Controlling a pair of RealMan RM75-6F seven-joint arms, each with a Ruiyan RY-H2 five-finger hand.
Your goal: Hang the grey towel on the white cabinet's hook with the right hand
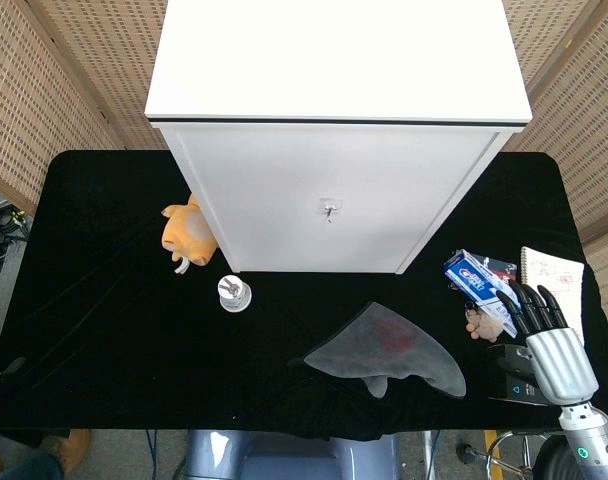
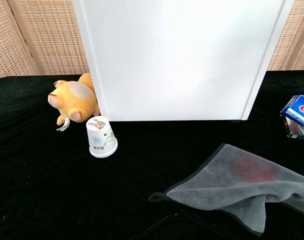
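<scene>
The grey towel (image 1: 384,352), a soft microfibre cloth with a reddish blotch near its middle, lies flat and partly folded on the black tablecloth (image 1: 104,330) at the near edge, in front of the cabinet and to the right of centre. Nothing holds it. Its long axis runs roughly left to right, sloping slightly nearer toward the right; a small dark hanging loop (image 2: 157,196) sticks out at its left tip, so the loop end points away from the working hand.

The right hand (image 1: 539,335), silver-backed with black fingers, hovers just beside the towel's right end, fingers extended and slightly apart, gripping nothing. The left hand appears in neither view.

By these pictures the task has barely begun: the towel must yet be grasped, lifted and carried to the hook, and all of that is left. Reaching the loop will likely mean crossing over the cloth or regrasping.

Farther back, a small white paper cup (image 2: 101,137) stands upside down left of centre, a blue toothpaste box (image 1: 477,276) lies at the right with a notebook (image 1: 552,278) beyond it, and an orange plush toy (image 1: 187,234) leans against the cabinet's left corner. The tall white cabinet (image 1: 324,120) stands at the rear, its small metal hook (image 1: 329,209) on the front face, bare.
</scene>
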